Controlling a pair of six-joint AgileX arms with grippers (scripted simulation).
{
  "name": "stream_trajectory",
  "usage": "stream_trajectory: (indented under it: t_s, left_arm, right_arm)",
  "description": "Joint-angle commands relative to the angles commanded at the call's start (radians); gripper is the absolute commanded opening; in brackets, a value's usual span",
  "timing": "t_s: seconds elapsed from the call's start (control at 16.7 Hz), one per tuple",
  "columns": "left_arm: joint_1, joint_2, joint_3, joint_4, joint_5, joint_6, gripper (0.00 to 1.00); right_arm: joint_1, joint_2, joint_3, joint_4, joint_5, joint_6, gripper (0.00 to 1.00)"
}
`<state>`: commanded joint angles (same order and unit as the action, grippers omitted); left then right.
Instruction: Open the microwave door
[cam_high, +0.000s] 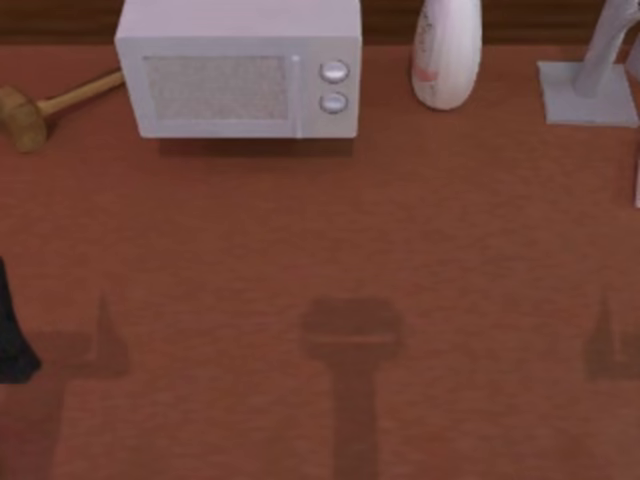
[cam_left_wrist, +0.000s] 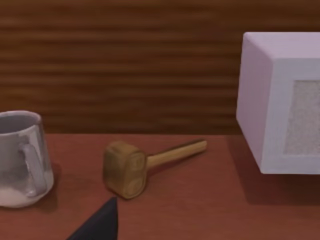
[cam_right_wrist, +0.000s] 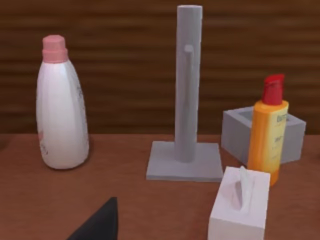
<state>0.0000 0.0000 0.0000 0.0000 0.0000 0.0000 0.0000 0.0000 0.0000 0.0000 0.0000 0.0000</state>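
The light-grey microwave (cam_high: 240, 70) stands at the back of the table, left of centre. Its door (cam_high: 215, 90), with a speckled window, lies flush against the front, beside the two silver knobs (cam_high: 334, 86). My left gripper (cam_high: 12, 345) is parked at the table's left edge, far in front of the microwave and apart from it. The left wrist view shows the microwave (cam_left_wrist: 280, 100) from its left corner, with only a dark tip of the left gripper (cam_left_wrist: 100, 225). My right gripper (cam_right_wrist: 100, 222) is outside the top view and shows only as a dark tip in its wrist view.
A wooden mallet (cam_high: 40, 105) lies left of the microwave, and a grey mug (cam_left_wrist: 20, 157) stands beyond it. To the right stand a white bottle (cam_high: 447, 50), a grey post on a base (cam_high: 590, 90), an orange bottle (cam_right_wrist: 268, 132), a grey box (cam_right_wrist: 292, 132) and a tissue box (cam_right_wrist: 240, 205).
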Motion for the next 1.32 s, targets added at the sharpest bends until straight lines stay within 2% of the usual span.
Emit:
stream_trajectory:
  t_s: [0.3, 0.54, 0.78, 1.32]
  left_arm:
    - [-0.021, 0.06, 0.061, -0.037, -0.008, -0.018, 1.0]
    - [-0.085, 0.281, 0.29, -0.166, -0.038, -0.078, 1.0]
    - [-0.176, 0.647, 0.671, -0.367, -0.086, -0.161, 1.0]
    - [-0.407, 1.667, 1.702, -0.903, -0.203, -0.358, 1.0]
  right_arm:
    - [0.0, 0.0, 0.0, 0.0, 0.0, 0.0, 1.0]
    - [0.0, 0.0, 0.0, 0.0, 0.0, 0.0, 1.0]
    - [0.0, 0.0, 0.0, 0.0, 0.0, 0.0, 1.0]
    - [0.0, 0.0, 0.0, 0.0, 0.0, 0.0, 1.0]
